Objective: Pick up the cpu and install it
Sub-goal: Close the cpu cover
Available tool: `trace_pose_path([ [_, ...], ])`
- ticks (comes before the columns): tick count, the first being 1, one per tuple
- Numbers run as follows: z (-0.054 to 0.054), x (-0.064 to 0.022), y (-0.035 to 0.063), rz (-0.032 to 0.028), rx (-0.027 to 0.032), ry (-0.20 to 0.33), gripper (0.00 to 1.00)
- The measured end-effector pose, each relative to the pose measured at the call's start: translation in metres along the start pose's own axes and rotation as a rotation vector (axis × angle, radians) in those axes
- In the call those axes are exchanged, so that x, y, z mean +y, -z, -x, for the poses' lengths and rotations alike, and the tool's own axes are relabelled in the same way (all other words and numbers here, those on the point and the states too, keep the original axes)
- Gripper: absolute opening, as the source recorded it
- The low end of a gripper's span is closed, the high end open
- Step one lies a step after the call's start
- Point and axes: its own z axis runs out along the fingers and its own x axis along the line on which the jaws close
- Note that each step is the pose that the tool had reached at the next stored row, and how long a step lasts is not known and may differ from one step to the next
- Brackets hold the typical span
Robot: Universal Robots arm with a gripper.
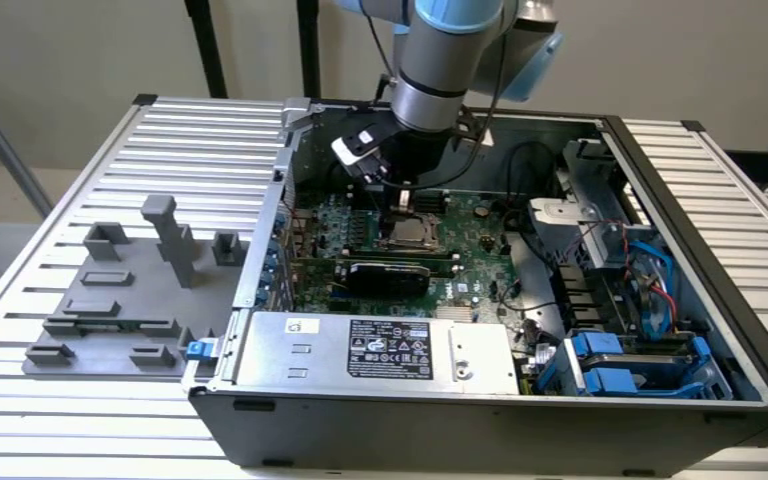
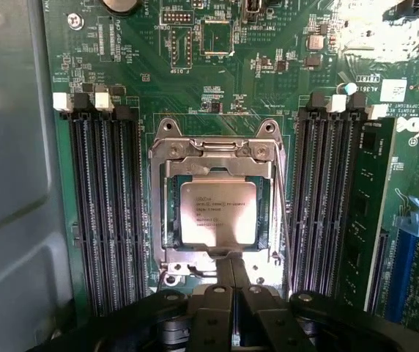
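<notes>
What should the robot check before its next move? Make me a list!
1. The cpu sits in the socket: ok.
2. The cpu lies flat, square to the frame: ok.
3. The gripper is shut, holding nothing: ok.
4. Its tips touch the cpu's edge: cannot tell.
5. The lever is latched: cannot tell.
6. The memory slots are clear of the gripper: ok.

One cpu (image 2: pixel 217 202), one metal socket frame (image 2: pixel 217 150), two banks of memory slots (image 2: pixel 103 213), one power supply (image 1: pixel 377 345), one computer case (image 1: pixel 491 420).
</notes>
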Motion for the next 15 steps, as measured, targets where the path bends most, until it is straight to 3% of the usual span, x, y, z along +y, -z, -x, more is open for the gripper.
trace_pose_path([
  [5,0.000,0.0008,-0.0056,-0.0015,-0.0003,0.000,0.12],
  [10,0.000,-0.0002,-0.0017,-0.0119,0.0016,0.000,0.12],
  [15,0.001,-0.0104,-0.0003,-0.0187,0.0037,0.001,0.12],
])
